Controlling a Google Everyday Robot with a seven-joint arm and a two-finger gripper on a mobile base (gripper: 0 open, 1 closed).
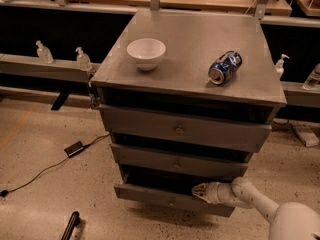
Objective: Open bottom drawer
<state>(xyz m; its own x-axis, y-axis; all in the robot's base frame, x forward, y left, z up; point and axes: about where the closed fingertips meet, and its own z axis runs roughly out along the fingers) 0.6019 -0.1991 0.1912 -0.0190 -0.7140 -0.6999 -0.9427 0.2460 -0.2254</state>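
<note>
Grey metal cabinet (190, 34) carries a white ceramic bowl (146, 53) and a blue drink can (225, 67) lying on its side. Its lowest, slim grey bottom drawer (150, 195) stands slightly pulled out near the floor. The white robot gripper (199, 190) sits at this drawer front's upper edge, right of centre; it is closed.

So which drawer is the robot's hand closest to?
The bottom drawer, the lowest and slimmest one. The hand is at its top edge, toward the right end. The middle drawer and the top drawer are higher up, away from the hand.
</note>
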